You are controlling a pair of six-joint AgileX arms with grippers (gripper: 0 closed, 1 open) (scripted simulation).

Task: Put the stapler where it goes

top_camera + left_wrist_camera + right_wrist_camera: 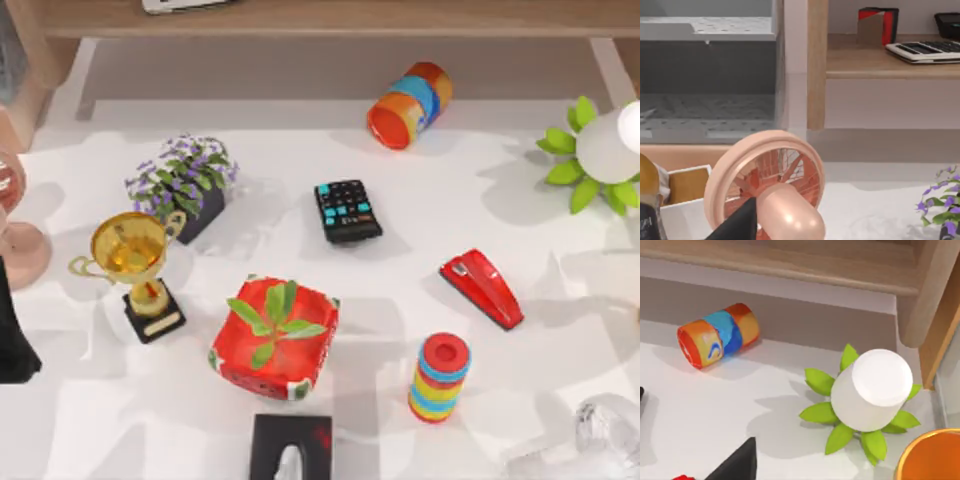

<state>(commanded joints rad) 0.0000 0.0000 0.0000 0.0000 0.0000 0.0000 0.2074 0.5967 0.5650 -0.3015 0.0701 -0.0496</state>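
Top view shows the glossy red wedge-shaped stapler (482, 288) lying untouched on the white worktop (420, 180), right of the black remote (348, 210). Both hands are empty. Judging by this, the reach has not begun; next, an arm must descend over the stapler.

Pink desk fan (771, 187) up close, wooden shelf (890, 62) behind, calculator (924, 50) resting on it
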